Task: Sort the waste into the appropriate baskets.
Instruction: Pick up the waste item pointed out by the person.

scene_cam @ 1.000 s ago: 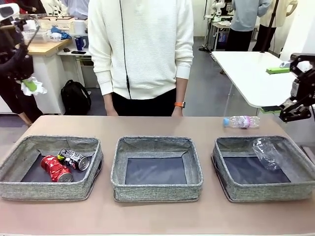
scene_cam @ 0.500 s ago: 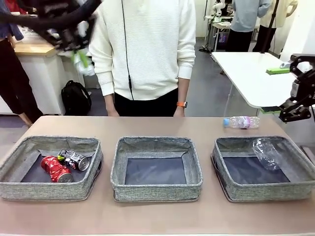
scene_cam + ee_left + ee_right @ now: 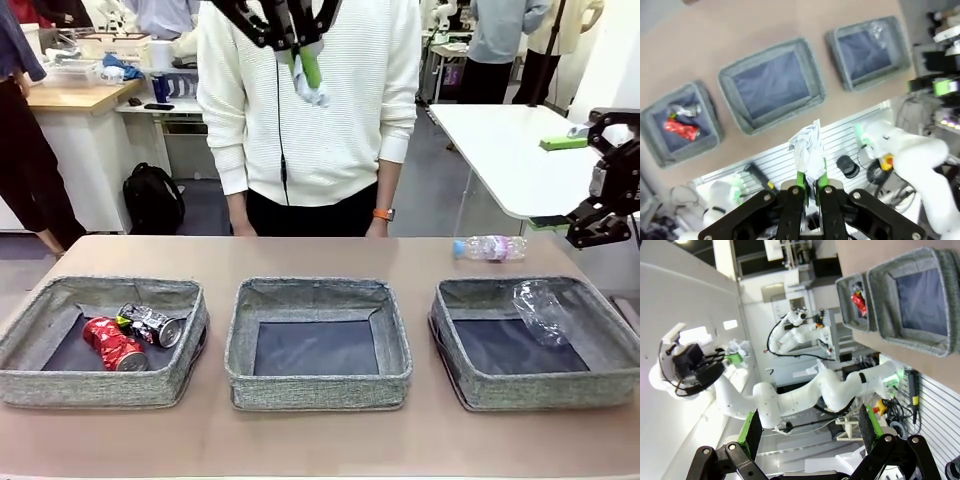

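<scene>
My left gripper [image 3: 303, 62] hangs high above the middle basket [image 3: 318, 380], shut on a white paper wad [image 3: 313, 92]. In the left wrist view the gripper [image 3: 810, 182] pinches the wad [image 3: 807, 150] over the three baskets. The left basket [image 3: 60, 385] holds a crushed red can [image 3: 112, 345] and a crushed dark can [image 3: 150, 325]. A clear plastic bottle [image 3: 540, 310] lies in the right basket [image 3: 530, 390]; another bottle [image 3: 490, 247] lies on the table behind it. My right gripper [image 3: 592, 230] stands open at the far right, above the table's edge, and it [image 3: 810, 432] holds nothing.
A person in a white sweater [image 3: 300, 140] stands at the far side of the table, hands at the edge. A white table [image 3: 500, 150] stands behind on the right. Bare tabletop [image 3: 320, 440] runs in front of the baskets.
My left arm has swung from the far left to above the middle basket, carrying the paper wad. The right arm has not moved.
</scene>
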Action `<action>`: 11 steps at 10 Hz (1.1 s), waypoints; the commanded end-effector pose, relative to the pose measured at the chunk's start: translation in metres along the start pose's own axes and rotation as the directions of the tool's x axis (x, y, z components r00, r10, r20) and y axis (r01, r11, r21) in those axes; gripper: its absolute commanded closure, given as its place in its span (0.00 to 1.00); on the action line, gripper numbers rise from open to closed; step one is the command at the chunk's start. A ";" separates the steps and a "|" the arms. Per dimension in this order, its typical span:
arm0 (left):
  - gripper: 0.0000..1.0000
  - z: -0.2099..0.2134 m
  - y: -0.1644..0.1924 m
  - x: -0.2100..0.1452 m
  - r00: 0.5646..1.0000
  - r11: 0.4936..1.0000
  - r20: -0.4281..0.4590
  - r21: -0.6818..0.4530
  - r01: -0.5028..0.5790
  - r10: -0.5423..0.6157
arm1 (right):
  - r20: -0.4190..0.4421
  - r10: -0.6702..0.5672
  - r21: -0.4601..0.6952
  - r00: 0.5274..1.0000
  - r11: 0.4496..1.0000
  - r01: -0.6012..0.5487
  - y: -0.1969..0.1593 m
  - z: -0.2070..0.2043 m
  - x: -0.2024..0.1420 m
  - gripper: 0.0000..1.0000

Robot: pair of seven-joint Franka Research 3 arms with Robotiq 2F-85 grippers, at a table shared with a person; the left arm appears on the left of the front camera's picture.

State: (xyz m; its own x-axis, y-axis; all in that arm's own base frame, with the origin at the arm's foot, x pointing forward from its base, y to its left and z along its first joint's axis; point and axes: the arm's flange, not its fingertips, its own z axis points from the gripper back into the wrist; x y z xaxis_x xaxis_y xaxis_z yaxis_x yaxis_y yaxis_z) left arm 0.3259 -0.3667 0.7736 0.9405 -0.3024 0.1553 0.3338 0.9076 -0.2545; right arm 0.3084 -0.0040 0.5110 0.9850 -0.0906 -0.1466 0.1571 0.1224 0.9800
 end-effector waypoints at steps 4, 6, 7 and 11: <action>0.92 0.014 -0.015 0.012 0.998 0.998 -0.046 -0.054 0.040 -0.043 | 0.001 0.025 0.026 1.000 0.999 -0.025 0.002 -0.002 0.002 0.00; 0.92 0.006 -0.016 0.011 0.998 0.998 -0.033 -0.047 0.049 -0.051 | 0.001 0.025 0.026 1.000 0.999 -0.025 0.002 -0.002 0.002 0.00; 0.92 0.006 -0.016 0.011 0.998 0.998 -0.033 -0.047 0.049 -0.051 | 0.001 0.025 0.026 1.000 0.999 -0.025 0.002 -0.002 0.002 0.00; 0.92 0.006 -0.016 0.011 0.998 0.998 -0.033 -0.047 0.049 -0.051 | 0.001 0.025 0.026 1.000 0.999 -0.025 0.002 -0.002 0.002 0.00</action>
State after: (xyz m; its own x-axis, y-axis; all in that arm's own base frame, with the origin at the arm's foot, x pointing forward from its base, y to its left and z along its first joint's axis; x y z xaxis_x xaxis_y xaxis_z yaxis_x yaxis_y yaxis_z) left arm 0.3318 -0.3856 0.7840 0.9218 -0.3661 0.1275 0.3877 0.8738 -0.2935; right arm 0.3084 -0.0040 0.5110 0.9850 -0.0906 -0.1465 0.1571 0.1224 0.9800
